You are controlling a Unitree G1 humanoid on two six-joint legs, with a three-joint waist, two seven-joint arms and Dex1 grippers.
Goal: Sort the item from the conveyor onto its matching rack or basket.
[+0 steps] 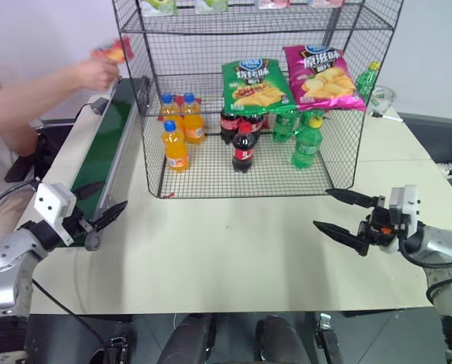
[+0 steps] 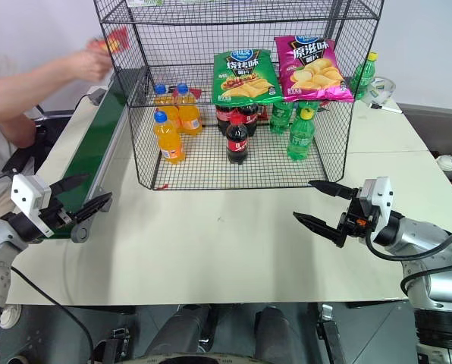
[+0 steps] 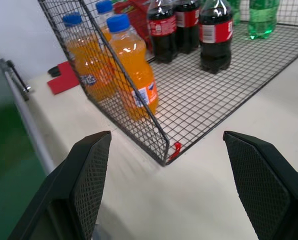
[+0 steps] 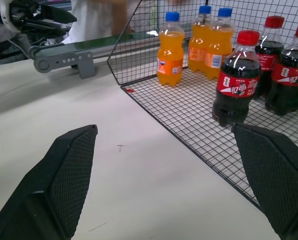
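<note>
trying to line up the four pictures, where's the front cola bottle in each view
Left eye view: cola bottle stands on the wire rack floor, front centre.
Right eye view: same spot, ahead of the other colas.
Left wrist view: far across the rack floor, past the orange soda bottles.
Right wrist view: nearest bottle on the rack floor.
Shared landmark: the orange soda bottles.

Pretty plain room: a big cream table (image 1: 233,250) under even, bright light, with a white wall (image 1: 44,45) behind it. Off the table's far right corner sits a dark grey surface (image 1: 438,140), and a dark floor below its near edge.
</note>
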